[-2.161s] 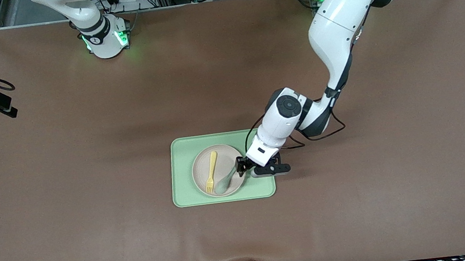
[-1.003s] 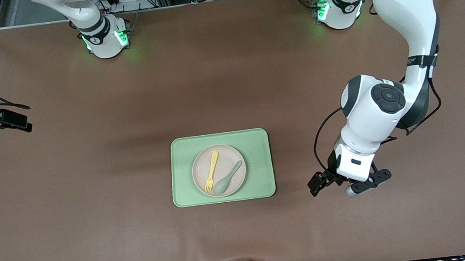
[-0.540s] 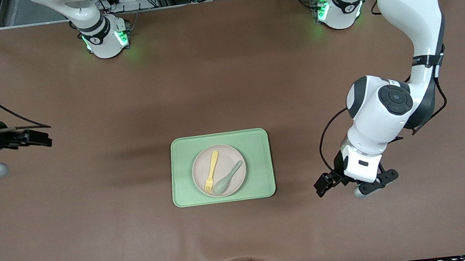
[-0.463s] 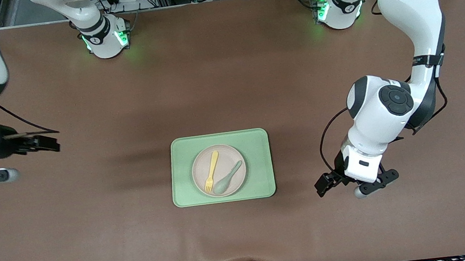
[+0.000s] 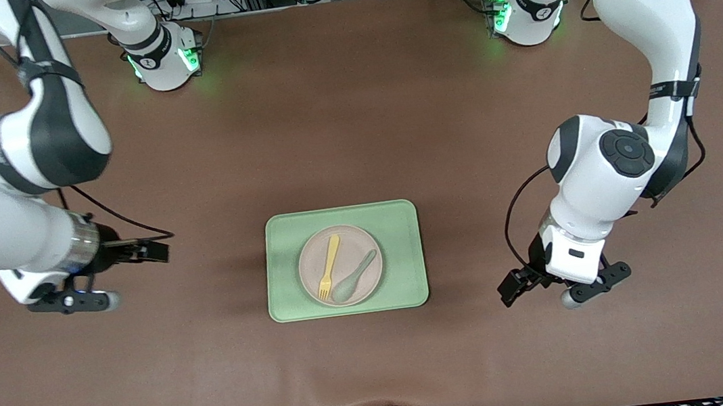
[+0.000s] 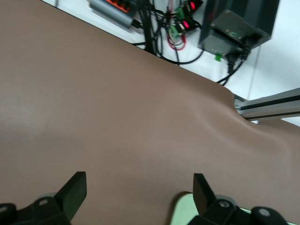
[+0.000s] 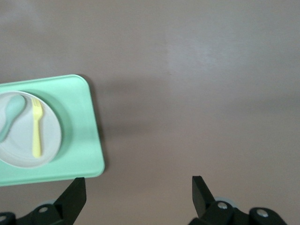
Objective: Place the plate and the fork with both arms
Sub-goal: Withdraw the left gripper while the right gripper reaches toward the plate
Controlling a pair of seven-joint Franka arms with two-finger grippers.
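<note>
On the rectangular light-green tray (image 5: 398,226) sits the round beige plastic plate (image 5: 355,239); across it lies the small pale-yellow plastic fork (image 5: 329,267), handle pointing toward my bases. My right gripper (image 5: 152,250) and left gripper (image 5: 533,279) hover wide open over bare table on either side, the left perhaps slightly closer.

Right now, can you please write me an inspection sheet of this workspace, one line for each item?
Surface: brown mat covers the table, with a wrinkle at the edge nearest the front camera.
Job's things: fork lies on the plate; the plate sits on the green tray.
Clutter: grey-green spoon on the plate beside the fork.
Pincers: left pincer open, empty, over bare mat toward the left arm's end; right pincer open, empty, over bare mat toward the right arm's end.
Cables: black cable loops at each wrist; none seen lying on the mat.
Surroundings: metal frame, wiring and electronics along the table edges.
</note>
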